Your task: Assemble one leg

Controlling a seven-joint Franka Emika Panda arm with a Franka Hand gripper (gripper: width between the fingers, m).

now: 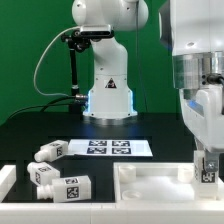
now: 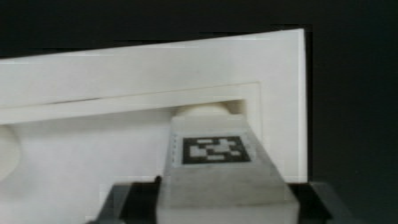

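Note:
My gripper (image 1: pixel 207 172) is at the exterior view's right, shut on a white leg (image 1: pixel 207 168) with a square tag. It holds the leg upright over the near right corner of the wide white tray-like panel (image 1: pixel 150 180). In the wrist view the leg (image 2: pixel 217 150) runs from between my fingers (image 2: pixel 128 200) down to the panel's inner corner (image 2: pixel 107 110), its tip at the rim. Three more legs lie at the exterior view's left: one (image 1: pixel 48 151) near the marker board and two (image 1: pixel 58 181) side by side at the front.
The marker board (image 1: pixel 110 147) lies flat on the black table in front of the arm's white base (image 1: pixel 108 95). A white block (image 1: pixel 6 178) sits at the exterior view's left edge. A green wall stands behind.

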